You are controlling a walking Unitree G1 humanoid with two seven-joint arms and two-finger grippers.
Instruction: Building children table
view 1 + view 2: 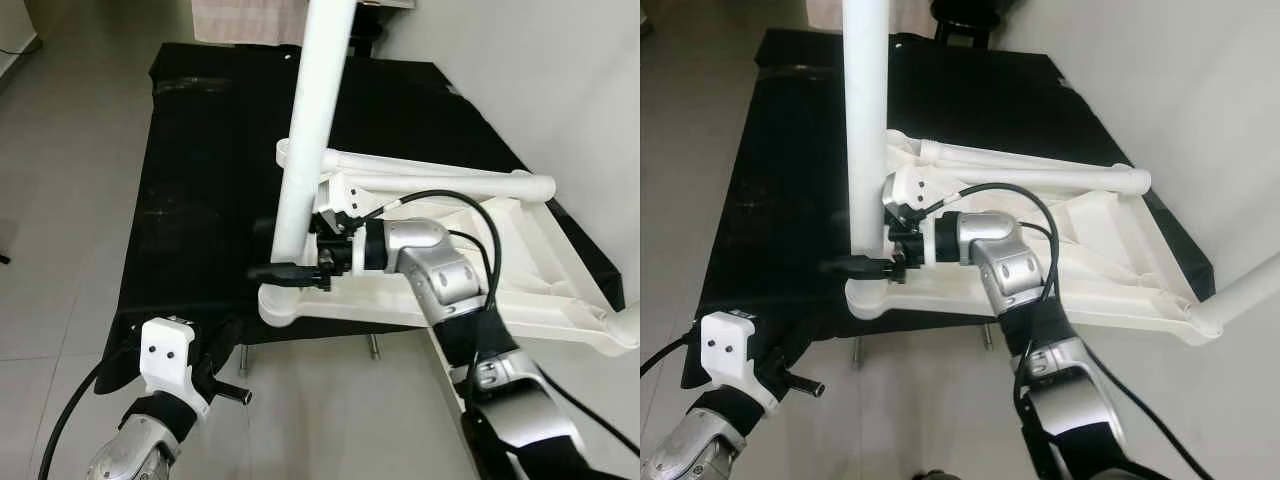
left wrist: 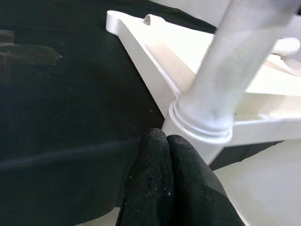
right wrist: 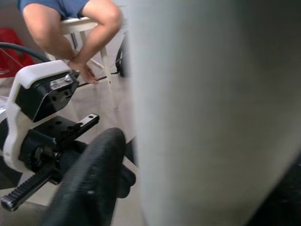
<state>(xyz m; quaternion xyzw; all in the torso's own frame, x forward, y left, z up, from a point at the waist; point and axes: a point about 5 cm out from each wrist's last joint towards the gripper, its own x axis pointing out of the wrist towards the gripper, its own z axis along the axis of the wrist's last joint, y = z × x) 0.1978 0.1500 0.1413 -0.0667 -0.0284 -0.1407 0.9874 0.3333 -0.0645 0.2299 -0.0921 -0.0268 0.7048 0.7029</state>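
Right hand (image 1: 290, 262) grips the upright leg (image 1: 318, 120); left hand (image 2: 169, 188), fingers pressed together, stays near its socket (image 2: 200, 129).

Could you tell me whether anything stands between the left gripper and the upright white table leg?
Nothing visible does. The left gripper, fingers shut, points at the socket where the leg meets the upturned tabletop, apart from it. The right gripper clasps that leg.

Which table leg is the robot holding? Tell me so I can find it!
Find the white plastic table top lying upside down on the black cloth. At its left near corner, one round white leg stands straight up, gripped by the right tool. Another leg stands up at the right near corner.
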